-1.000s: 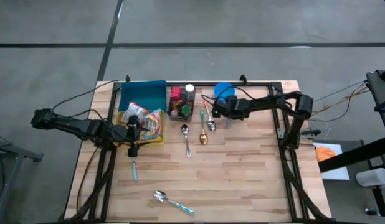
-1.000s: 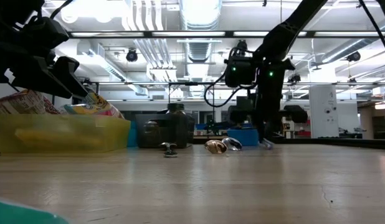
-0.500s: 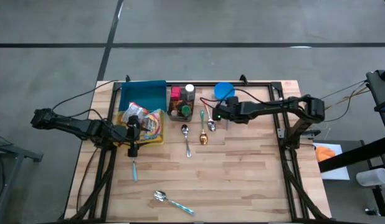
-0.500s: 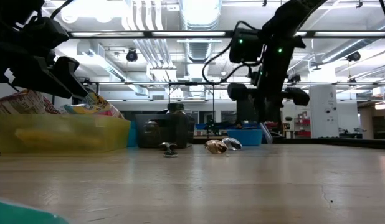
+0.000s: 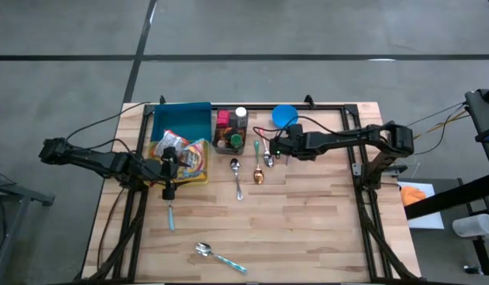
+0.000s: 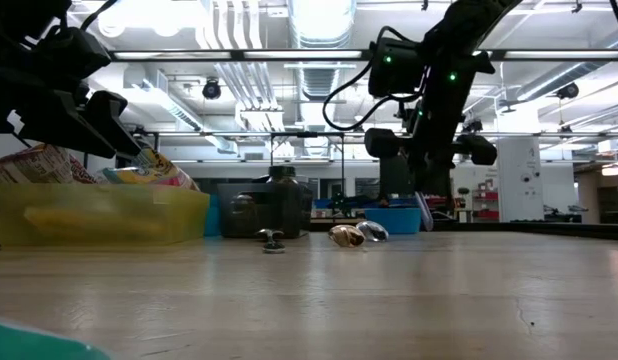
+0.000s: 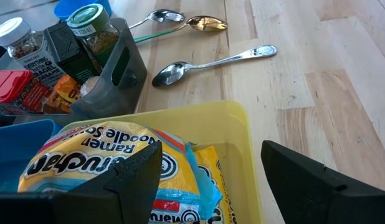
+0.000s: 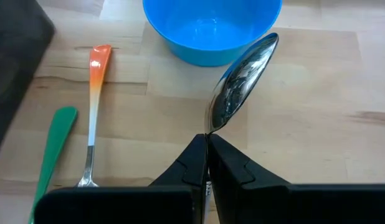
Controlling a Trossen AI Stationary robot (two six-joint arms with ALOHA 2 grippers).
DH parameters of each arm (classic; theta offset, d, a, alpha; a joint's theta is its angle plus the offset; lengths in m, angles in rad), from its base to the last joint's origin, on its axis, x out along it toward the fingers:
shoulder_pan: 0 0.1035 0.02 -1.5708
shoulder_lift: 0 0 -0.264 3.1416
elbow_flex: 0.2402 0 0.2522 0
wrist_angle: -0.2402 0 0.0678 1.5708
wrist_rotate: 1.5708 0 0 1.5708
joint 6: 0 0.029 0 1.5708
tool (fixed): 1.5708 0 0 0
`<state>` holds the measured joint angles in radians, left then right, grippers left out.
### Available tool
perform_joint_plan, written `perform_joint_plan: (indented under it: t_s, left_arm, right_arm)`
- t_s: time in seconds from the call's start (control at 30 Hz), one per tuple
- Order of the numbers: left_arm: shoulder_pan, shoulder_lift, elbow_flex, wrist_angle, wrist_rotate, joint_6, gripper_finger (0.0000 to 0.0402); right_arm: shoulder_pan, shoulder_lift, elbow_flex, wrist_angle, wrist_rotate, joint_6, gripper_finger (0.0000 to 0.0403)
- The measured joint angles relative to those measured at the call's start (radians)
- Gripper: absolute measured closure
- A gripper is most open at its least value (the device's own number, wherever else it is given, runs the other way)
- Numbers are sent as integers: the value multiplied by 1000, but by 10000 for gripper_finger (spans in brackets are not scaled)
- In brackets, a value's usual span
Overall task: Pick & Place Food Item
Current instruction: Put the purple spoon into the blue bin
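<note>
The right gripper [image 8: 207, 163] is clamped on a shiny metal spoon [image 8: 241, 82] (bowl outward) near the round blue bowl [image 8: 211, 28]; the left gripper [image 7: 208, 180], spread wide, hovers over the yellow plastic bin [image 7: 233, 130] of ramen packets [image 7: 99, 158].

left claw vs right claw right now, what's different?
The left claw is open and empty, hovering by the yellow bin of ramen noodle packs. The right claw is shut on a metal spoon, held near the blue bowl. The left claw sits at the table's left side; the right claw reaches over the spoons in the middle. Both have dark fingers.
</note>
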<state>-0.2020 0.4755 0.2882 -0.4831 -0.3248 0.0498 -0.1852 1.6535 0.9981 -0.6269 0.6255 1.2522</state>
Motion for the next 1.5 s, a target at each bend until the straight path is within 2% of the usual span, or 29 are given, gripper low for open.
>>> perform_joint_plan:
  t_s: [0.23,0.47,0.63,0.9,1.13,1.5]
  left_arm:
    - [0,0,0,0,0,1,130]
    - [0,0,0,0,0,3,130]
    - [0,0,0,0,0,3,130]
    - [0,0,0,0,0,3,130]
    - [0,0,0,0,0,2,130]
    - [0,0,0,0,0,0,130]
  right_arm:
    - [15,0,0,9,15,-5,394]
    - [73,-32,0,50,99,-53,394]
    - [119,-79,0,151,188,-201,394]
    - [122,-94,0,420,192,-486,394]
    - [114,-85,0,714,103,-807,394]
    - [53,19,0,1098,-66,-1100,394]
